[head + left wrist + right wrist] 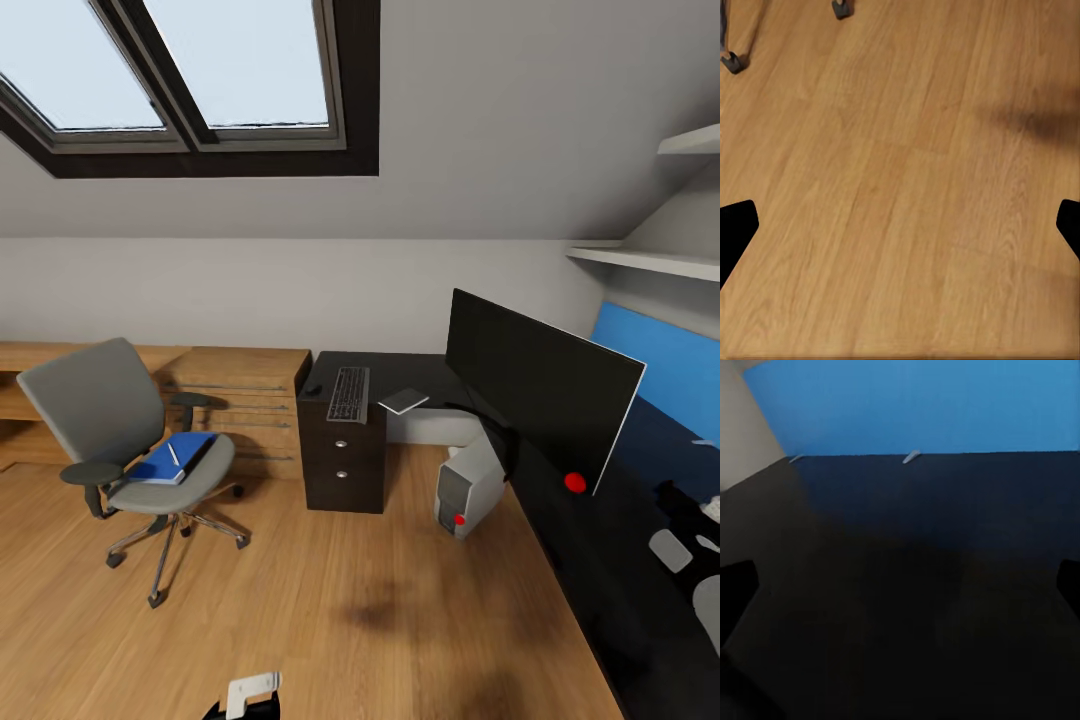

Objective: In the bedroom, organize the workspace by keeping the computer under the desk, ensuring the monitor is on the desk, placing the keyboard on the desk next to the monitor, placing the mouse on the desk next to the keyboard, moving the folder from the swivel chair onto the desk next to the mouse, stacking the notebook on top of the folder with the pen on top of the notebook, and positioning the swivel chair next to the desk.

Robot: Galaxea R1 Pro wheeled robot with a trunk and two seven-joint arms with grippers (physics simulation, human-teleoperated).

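The grey swivel chair (120, 440) stands on the wood floor left of the desk (420, 375). On its seat lies the blue folder (165, 462) with the white pen (173, 455) on top. The keyboard (348, 393) lies on the desk above the drawer unit, with the small black mouse (313, 389) to its left and a thin grey rectangle, apparently the notebook (403, 401), to its right. The monitor (535, 400) stands on the desk's right wing, and the computer (470, 487) sits under it. My left gripper (900, 225) hangs open over bare floor. My right gripper (900, 585) is open above the black desk top.
A light wooden drawer chest (245, 400) stands against the wall behind the chair. A blue wall panel (665, 365) and white shelves (650, 260) rise behind the desk's right wing. Chair casters (731, 61) are near my left gripper. Open floor lies between chair and desk.
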